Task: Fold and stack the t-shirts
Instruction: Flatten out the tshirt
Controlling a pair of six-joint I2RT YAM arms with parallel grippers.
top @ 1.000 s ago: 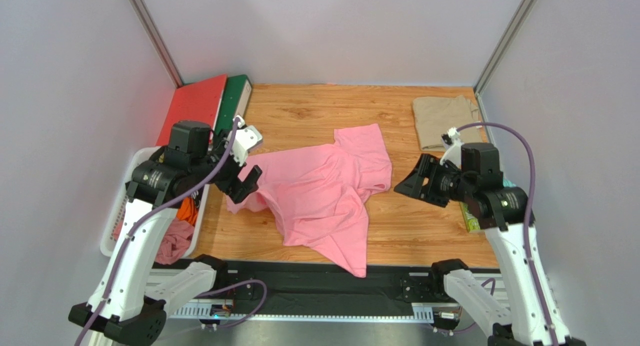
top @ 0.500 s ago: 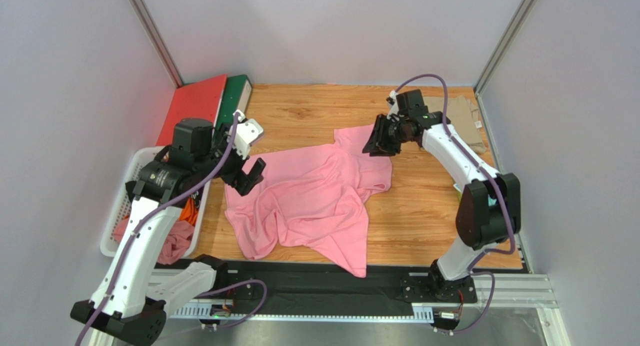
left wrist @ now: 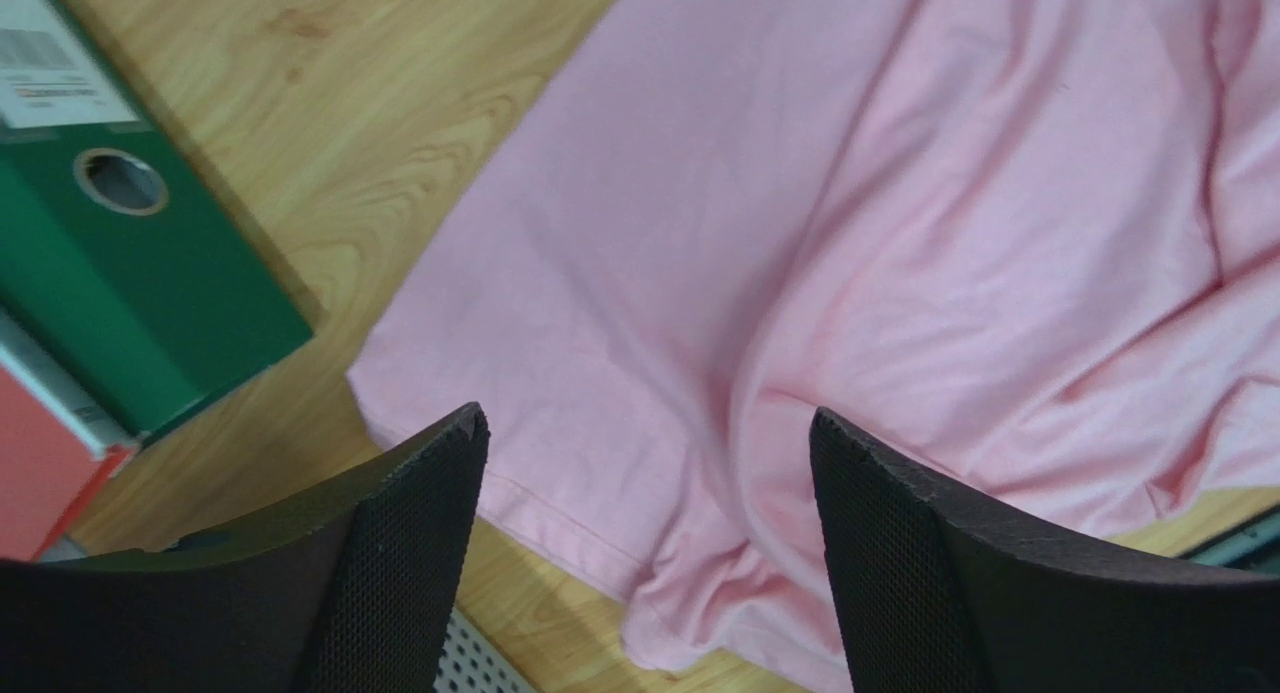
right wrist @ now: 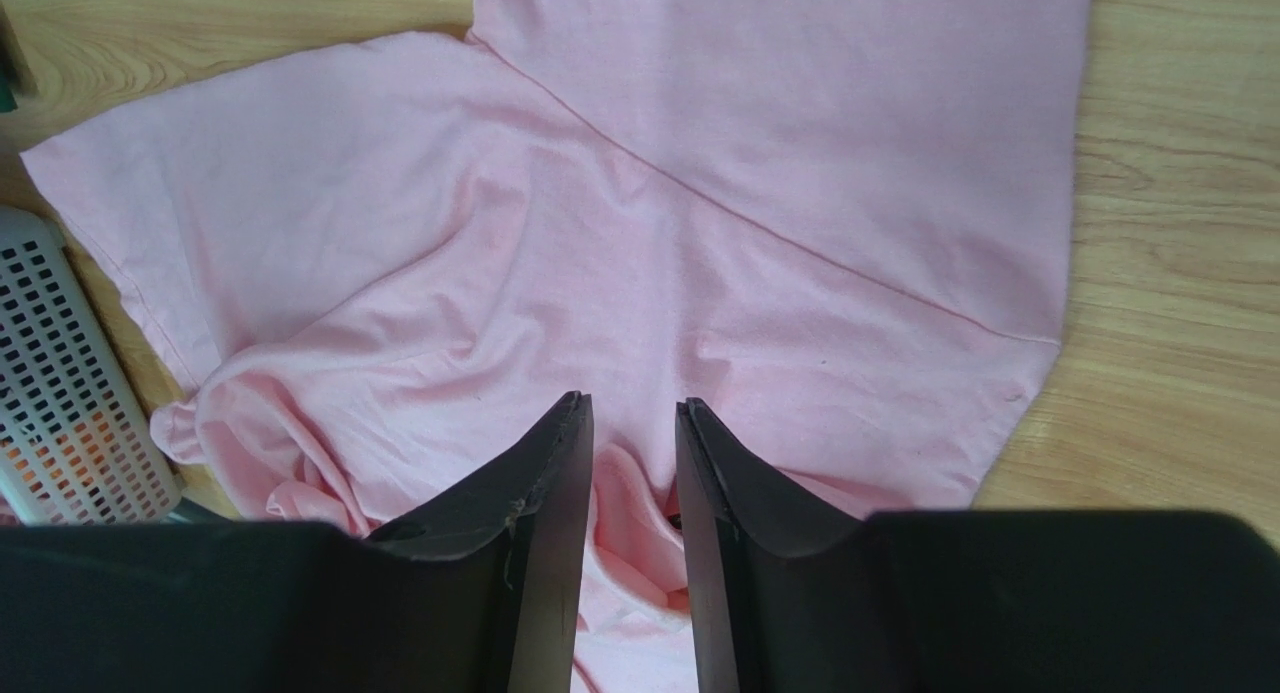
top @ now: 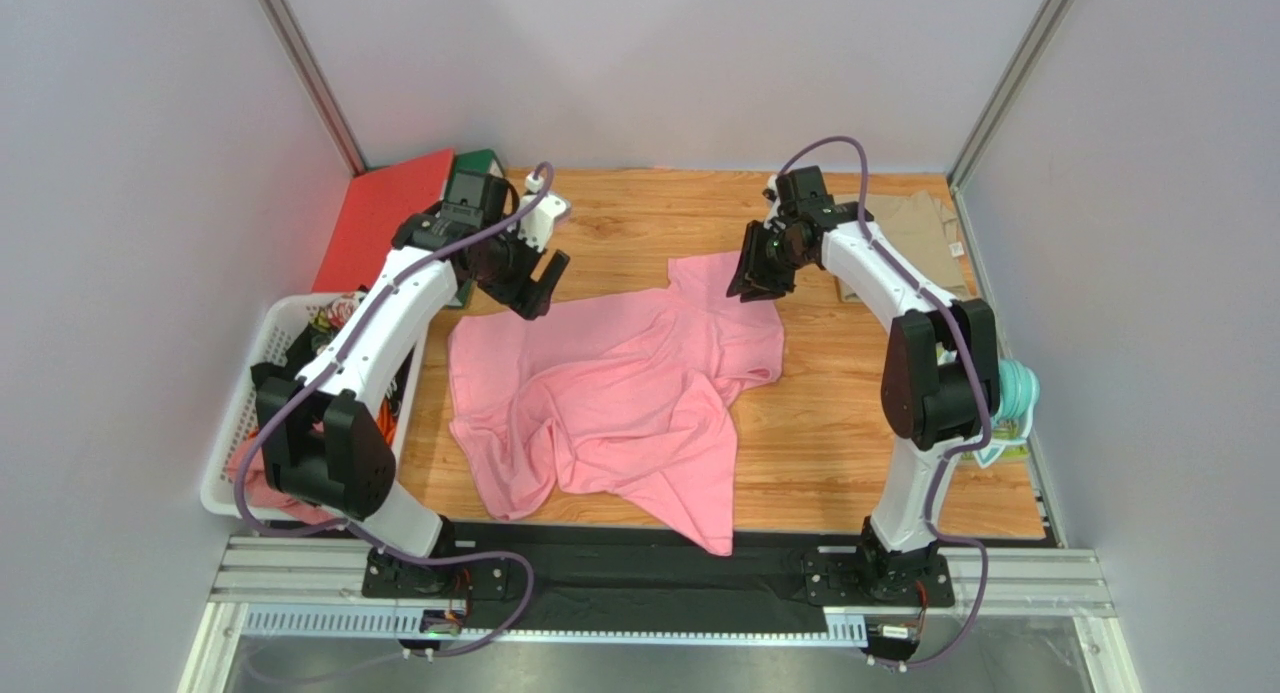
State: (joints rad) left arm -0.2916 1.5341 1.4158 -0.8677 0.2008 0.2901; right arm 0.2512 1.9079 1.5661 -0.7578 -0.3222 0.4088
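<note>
While spread wide and empty, the left tool [left wrist: 646, 420] is held over the far-left corner of the one pink t-shirt [top: 631, 393]. The right tool [right wrist: 631, 405], narrowed to a slit with nothing gripped, is held above its far edge. One khaki t-shirt [top: 909, 221] is seen at the desk's [top: 842, 423] far-right corner, with bare wood between the two.

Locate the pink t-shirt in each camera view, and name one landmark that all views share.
Top external: the pink t-shirt lies crumpled mid-table.
Left wrist: the pink t-shirt fills the centre and right.
Right wrist: the pink t-shirt covers most of the frame.
Shared landmark: the wooden tabletop around it.
</note>
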